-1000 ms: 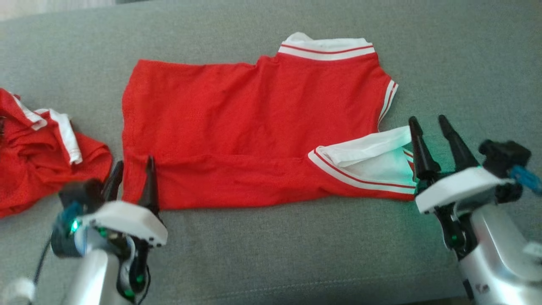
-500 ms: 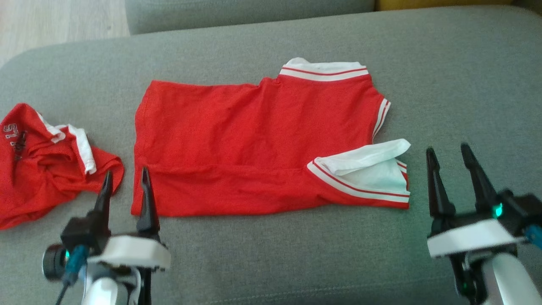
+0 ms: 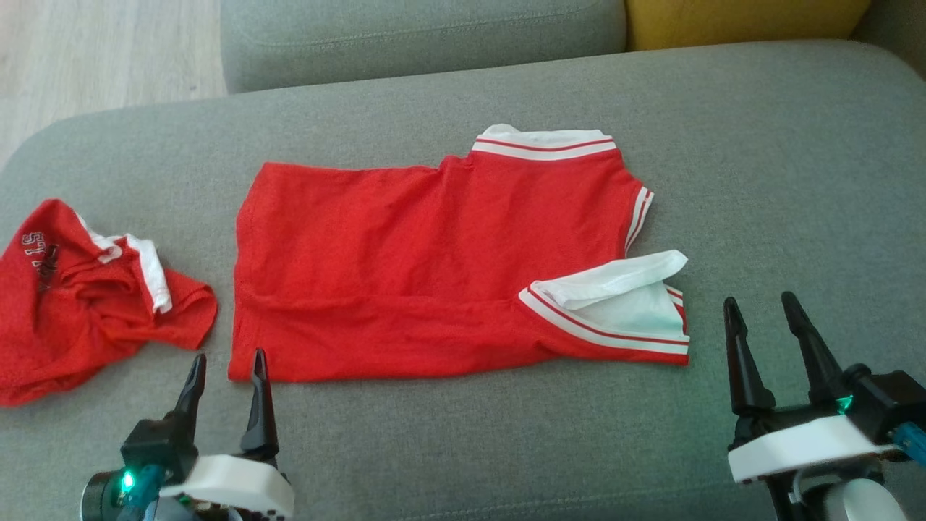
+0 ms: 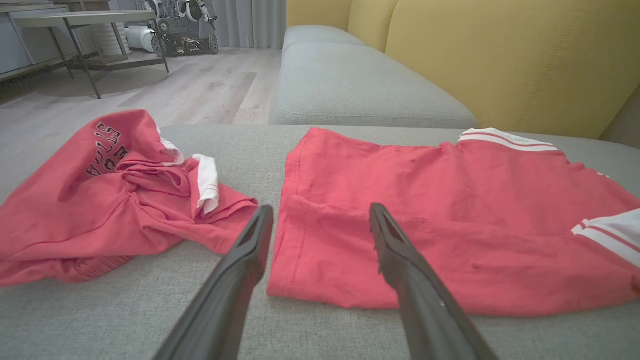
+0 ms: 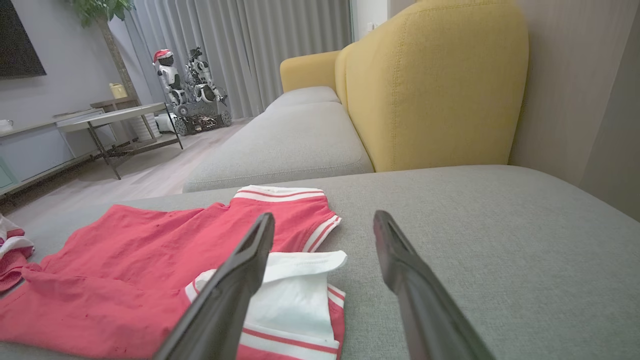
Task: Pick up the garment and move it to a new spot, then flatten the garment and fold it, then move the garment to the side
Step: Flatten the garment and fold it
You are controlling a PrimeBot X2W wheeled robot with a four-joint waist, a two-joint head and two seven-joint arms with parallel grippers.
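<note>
Lying at the far left of the grey sofa seat (image 3: 796, 181) is a crumpled red jersey (image 3: 87, 311) with white trim and dark lettering showing. Just right of it, at the near edge, the left jaws stand fully apart and empty, their dark fingers (image 3: 259, 405) pointing away from the robot. The right-hand tip shows over the near left corner of the red sleeveless jersey (image 3: 434, 253), but the tips touch nothing.

That jersey lies flat in the middle of the seat with its long axis running left to right. Its plain hem (image 3: 246, 289) points left, and its white-and-red striped trim (image 3: 542, 145) lies at the right, far side. At its near right corner a flap is turned back, showing white lining (image 3: 622, 297).

Further right, the right jaws also gape wide and hold nothing, their fingers (image 3: 739, 362) near the flap but apart from it.

A second ago the left tips overlapped more of the jersey's corner and the right tips sat against the white flap. Both have since drawn back toward the near edge. The head camera has tilted up, bringing a yellow backrest (image 3: 745, 18) into sight, while the jersey lies as it did.
</note>
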